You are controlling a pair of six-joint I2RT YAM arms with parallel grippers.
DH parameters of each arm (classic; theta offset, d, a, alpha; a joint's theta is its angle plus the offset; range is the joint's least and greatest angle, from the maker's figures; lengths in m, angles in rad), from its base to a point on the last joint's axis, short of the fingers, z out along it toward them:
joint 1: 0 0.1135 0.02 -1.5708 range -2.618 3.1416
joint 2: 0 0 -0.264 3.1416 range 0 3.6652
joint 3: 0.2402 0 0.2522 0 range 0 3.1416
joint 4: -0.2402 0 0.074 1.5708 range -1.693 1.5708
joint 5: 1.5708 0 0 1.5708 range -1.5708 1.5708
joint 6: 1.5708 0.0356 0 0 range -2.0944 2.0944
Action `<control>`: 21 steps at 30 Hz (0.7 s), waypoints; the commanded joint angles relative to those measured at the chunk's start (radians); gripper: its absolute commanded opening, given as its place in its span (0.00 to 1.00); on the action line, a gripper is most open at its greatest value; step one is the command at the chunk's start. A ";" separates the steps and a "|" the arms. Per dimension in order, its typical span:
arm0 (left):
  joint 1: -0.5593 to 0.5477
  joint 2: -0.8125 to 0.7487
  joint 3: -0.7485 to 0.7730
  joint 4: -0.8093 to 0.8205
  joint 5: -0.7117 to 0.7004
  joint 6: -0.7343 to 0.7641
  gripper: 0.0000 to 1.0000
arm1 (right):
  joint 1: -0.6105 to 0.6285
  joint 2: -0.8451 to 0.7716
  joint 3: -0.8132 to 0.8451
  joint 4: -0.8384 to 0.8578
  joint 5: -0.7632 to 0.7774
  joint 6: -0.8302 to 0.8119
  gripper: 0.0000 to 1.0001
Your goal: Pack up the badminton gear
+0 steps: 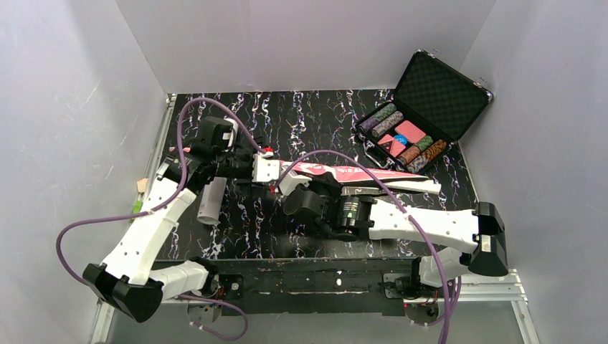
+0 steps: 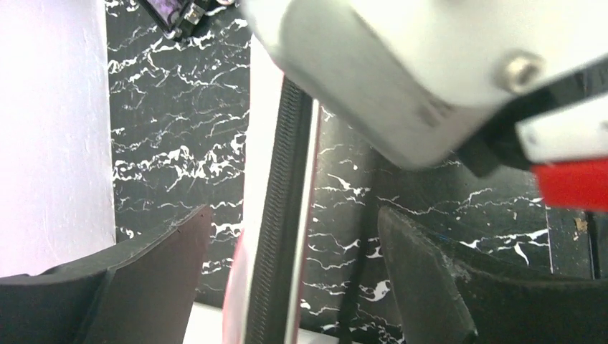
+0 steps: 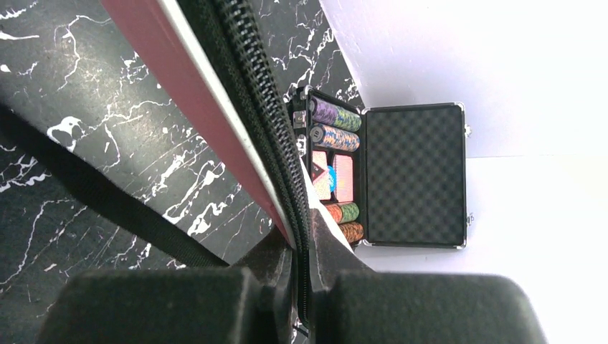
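The long pink bag point(image 1: 358, 174) lies across the middle of the table, its zipper edge point(image 2: 283, 179) raised. My right gripper point(image 3: 301, 244) is shut on that black zipper edge point(image 3: 251, 79), with the pink side point(image 3: 179, 72) running away from the fingers. My left gripper point(image 2: 294, 215) is open and straddles the same edge further left; both fingers point(image 2: 172, 251) stand clear of it. From above, the left gripper point(image 1: 271, 172) and the right gripper point(image 1: 295, 185) sit close together over the bag. A white tube point(image 1: 211, 201) lies on the table under the left arm.
An open black foam-lined case point(image 1: 423, 107) of coloured chips stands at the back right, also in the right wrist view point(image 3: 412, 175). The bag's black strap point(image 3: 107, 208) trails over the marbled table. White walls enclose the table on three sides.
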 commanded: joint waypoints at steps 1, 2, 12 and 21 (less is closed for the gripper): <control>-0.002 0.033 0.048 0.052 0.006 -0.036 0.83 | 0.038 -0.021 0.041 0.170 0.102 0.006 0.01; -0.007 0.037 0.047 0.051 0.006 -0.036 0.80 | 0.041 -0.026 0.052 0.167 0.096 0.021 0.01; -0.016 0.036 0.037 0.070 -0.005 -0.074 0.00 | 0.052 -0.071 0.136 0.134 -0.001 0.140 0.08; -0.017 -0.012 0.005 0.118 -0.048 -0.089 0.00 | -0.013 -0.304 0.054 -0.038 -0.327 0.393 0.67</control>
